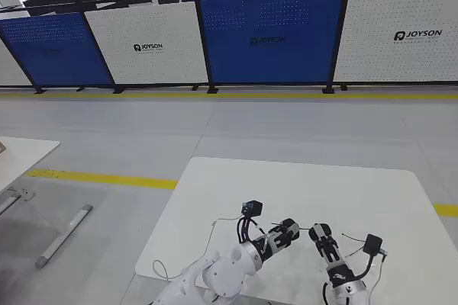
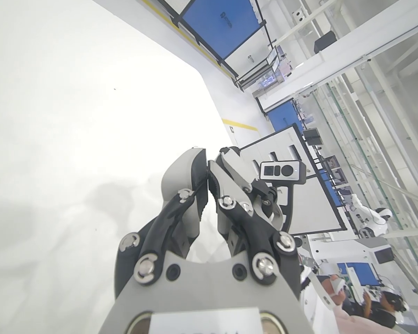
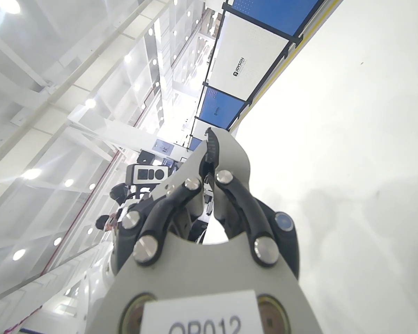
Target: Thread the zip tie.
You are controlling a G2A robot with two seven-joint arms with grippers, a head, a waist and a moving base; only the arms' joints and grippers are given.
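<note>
A white tabletop [image 1: 305, 183] with rounded corners, seen from above. Two robot arms come in over its near edge, their tips close together and almost meeting.

The left end effector [image 2: 208, 179] has its two fingers pressed together, dark ribbed pads touching. The right end effector [image 3: 210, 152] is also pressed together, one dark pad tip poking just past the other finger. The two sit just beside each other above the tabletop, each with the other arm's small wrist camera in its line of sight.

The zip tie is likely the thin dark line just visible between the two tips. If it is held, part of it is likely hidden between the closed pads, and it cannot be told which end effector has it.

Judging from this pose, the step in hand is bringing the strap's tip to its head. To do it well, one arm should probably hold the head steady with its slot facing the other arm. That arm should then feed the tip in straight and slowly, gripping near the tip so the strap does not bend away.
</note>
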